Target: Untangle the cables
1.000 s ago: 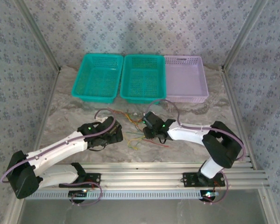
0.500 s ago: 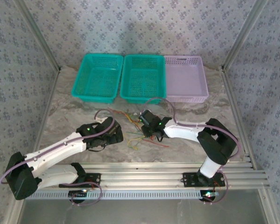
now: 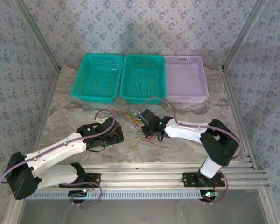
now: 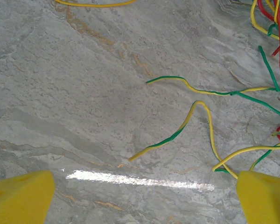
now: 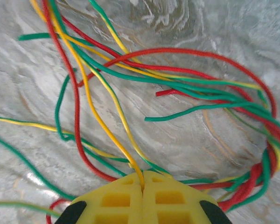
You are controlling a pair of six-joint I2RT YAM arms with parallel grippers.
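**R gripper shut on yellow cable; L gripper wide open beside tangle**

Baskets: 3 in a row at far edge of table (image 3: 74, 122), side by side. Left teal basket (image 3: 99, 77), middle teal basket (image 3: 142, 77) and lilac basket (image 3: 185, 80) at right each show a bare perforated floor. Cables (image 3: 135, 139) lie loose on the marble in front of the middle teal basket, btwn the two grippers.

Tools, near first:
- L gripper (image 3: 115, 136): jaws as wide as they go. In the wrist view the yellow fingers sit in the bottom corners, w/ L gripper (image 4: 140, 200) over bare table and holding nothing. Green-and-yellow cables (image 4: 198, 105) lie just ahead. One yellow strand crosses close by the R-hand finger; can't tell if it touches.
- R gripper (image 3: 147, 125): a bit farther out, at the near-right side of the tangle. In its wrist view R gripper (image 5: 142, 176) has both pads pressed flat together, seam closed. A yellow cable (image 5: 135, 169) runs straight into the seam and is pinched there. Beyond it, red, green and yellow cables (image 5: 177, 80) loop over each other, bunching at right.

Arms: L arm (image 3: 60, 149) lies low, stretched on a diagonal from near-left base toward table centre. R arm (image 3: 191, 131) has its elbow up at right, forearm reaching left to the tangle. A lilac hose runs along each arm.
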